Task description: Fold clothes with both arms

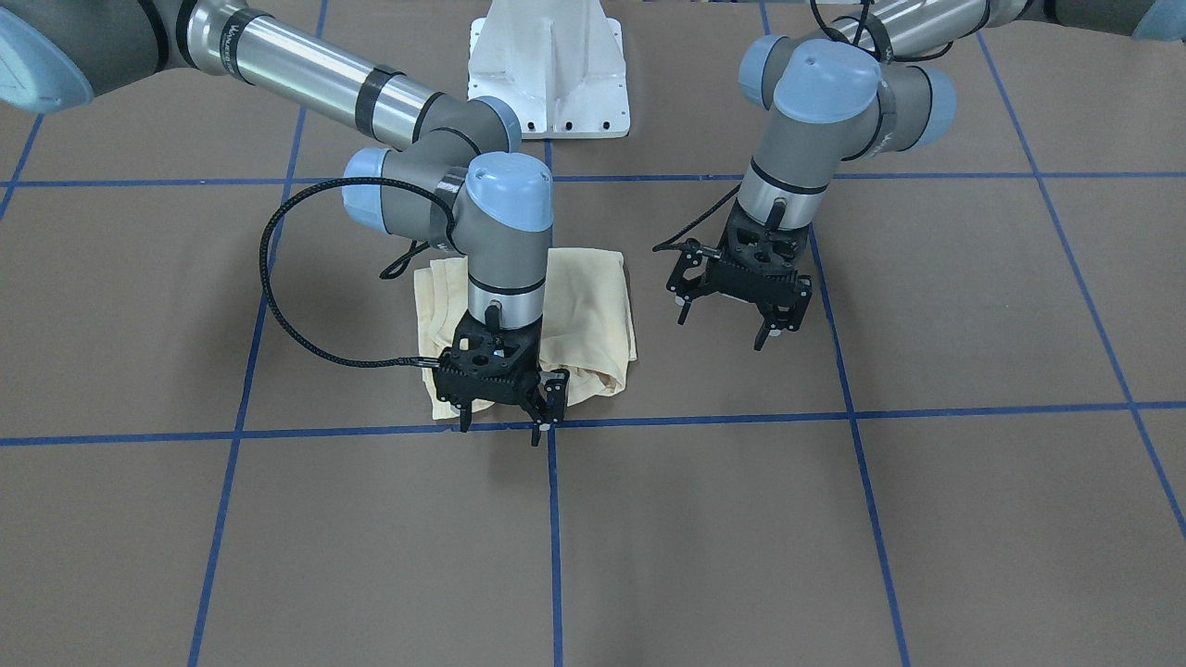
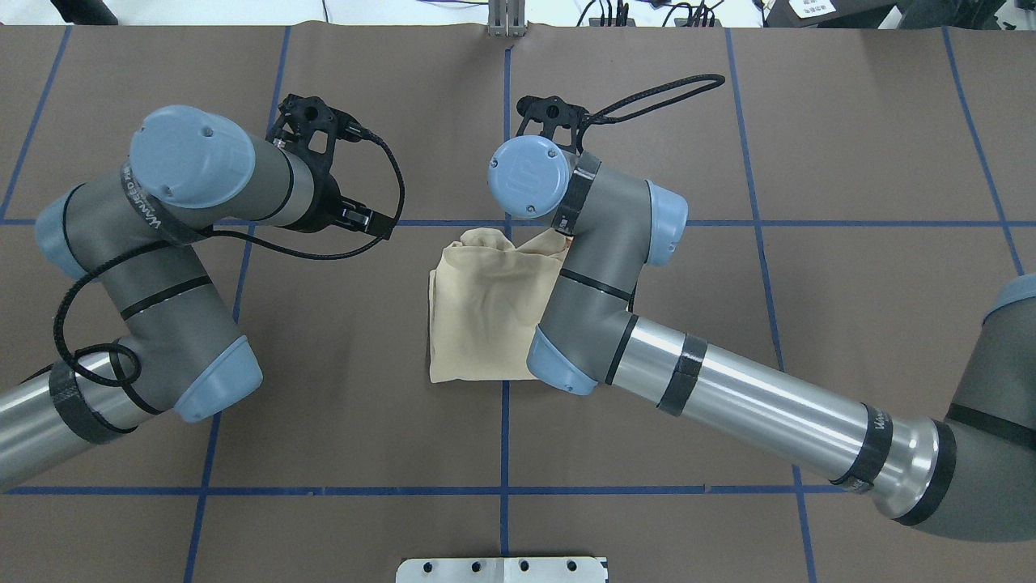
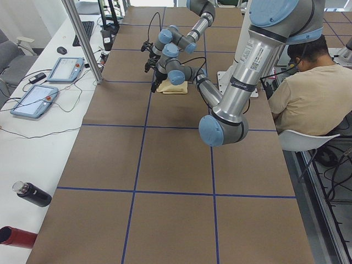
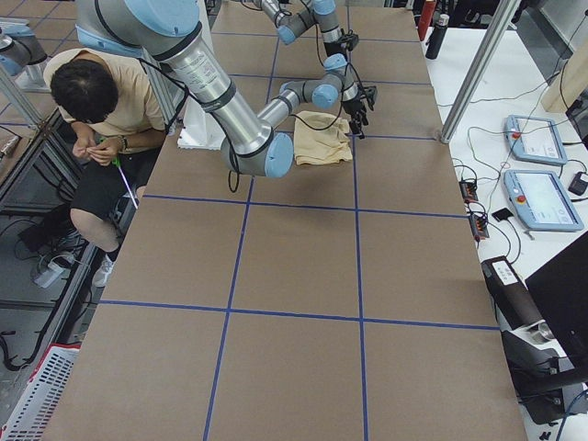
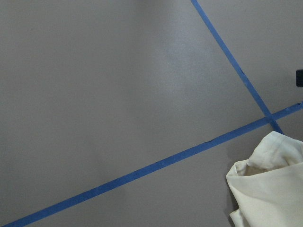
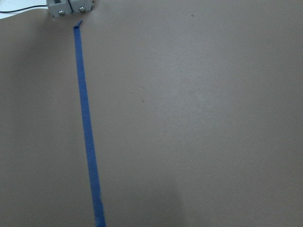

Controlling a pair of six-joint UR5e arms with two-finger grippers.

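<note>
Cream shirt (image 1: 593, 296) edge lies by right end effector (image 1: 505, 424).

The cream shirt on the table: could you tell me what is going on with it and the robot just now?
A two-armed robot is folding the cream shirt, which lies as a compact folded bundle on the brown table. Neither tool holds it. The right tool hangs open at the bundle's edge farthest from the robot, and the left tool hangs open over bare table beside the bundle.

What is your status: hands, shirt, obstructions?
Left hand open, empty, off the shirt. Right hand open over shirt's edge. Shirt folded small, rumpled. No obstruction seen.
</note>
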